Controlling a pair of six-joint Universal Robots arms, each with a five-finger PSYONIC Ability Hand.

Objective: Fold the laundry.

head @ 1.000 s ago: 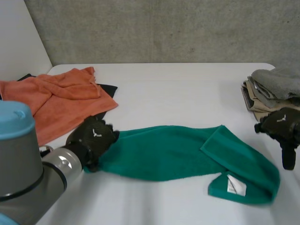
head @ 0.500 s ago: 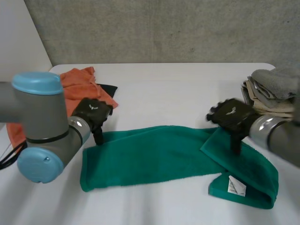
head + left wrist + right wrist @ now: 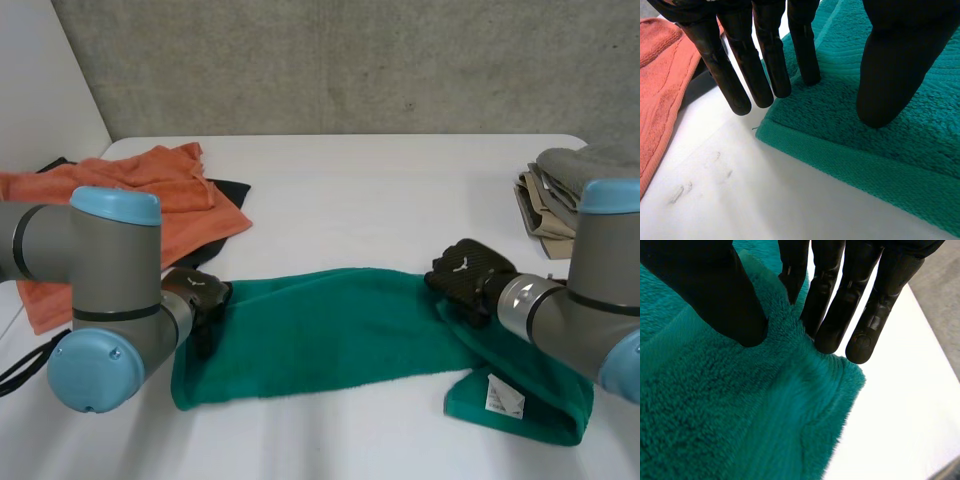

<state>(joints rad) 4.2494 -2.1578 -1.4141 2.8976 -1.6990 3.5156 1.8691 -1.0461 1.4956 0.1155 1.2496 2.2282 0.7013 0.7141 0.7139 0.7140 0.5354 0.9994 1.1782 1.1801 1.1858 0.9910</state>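
Observation:
A green towel (image 3: 330,325) lies stretched across the table's front, its right end folded over with a white label (image 3: 503,397) showing. My left hand (image 3: 200,300) is at the towel's left edge near the far corner. In the left wrist view its straight fingers (image 3: 765,65) stand at the towel's (image 3: 880,145) hem and the thumb presses on the pile, so it is open. My right hand (image 3: 465,275) sits on the far corner of the folded flap. In the right wrist view a ridge of towel (image 3: 715,415) is pinched between thumb and fingers (image 3: 840,305).
An orange towel (image 3: 130,210) lies crumpled at the far left over a black cloth (image 3: 228,188), close to my left hand. A stack of folded grey and beige laundry (image 3: 575,195) stands at the right edge. White table (image 3: 380,190) lies beyond the green towel.
My left hand came down the towel's left edge toward the front. My right hand moved in from beside the stack onto the flap's corner and closed on it.

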